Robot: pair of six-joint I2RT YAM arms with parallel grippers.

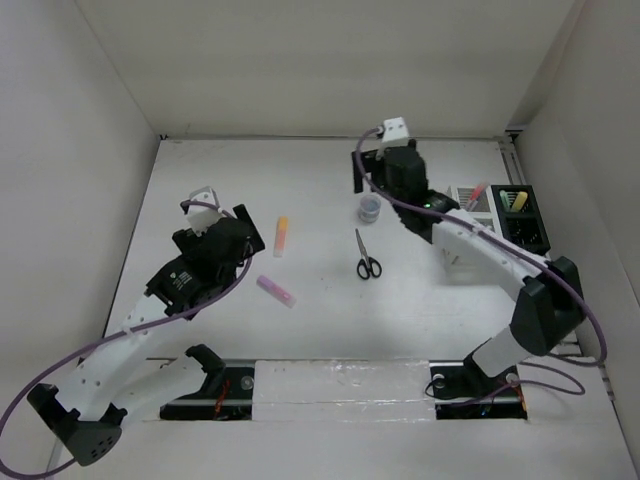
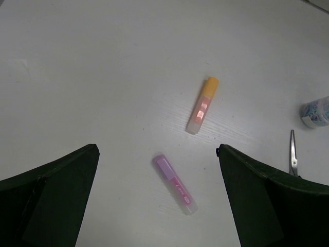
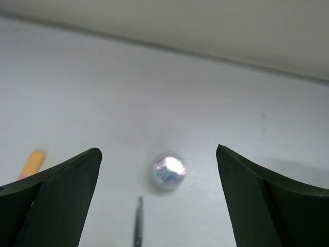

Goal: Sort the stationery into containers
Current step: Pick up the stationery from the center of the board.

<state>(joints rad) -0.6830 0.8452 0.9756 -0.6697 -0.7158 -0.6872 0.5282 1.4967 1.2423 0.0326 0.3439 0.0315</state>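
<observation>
A purple highlighter (image 1: 276,291) and an orange highlighter (image 1: 281,236) lie on the white table left of centre. Black-handled scissors (image 1: 367,255) lie in the middle, with a small clear jar (image 1: 369,209) just beyond them. My left gripper (image 1: 243,232) is open and empty, above and left of both highlighters. In the left wrist view the purple highlighter (image 2: 175,184) lies between its open fingers, with the orange one (image 2: 202,105) farther out. My right gripper (image 1: 366,178) is open and empty above the jar (image 3: 168,171), which stands well below its fingers.
A white mesh box (image 1: 468,200) holding an orange-red pen (image 1: 476,193) and a black mesh box (image 1: 522,215) holding yellow and green highlighters stand at the right, partly behind my right arm. White walls close in the table on three sides.
</observation>
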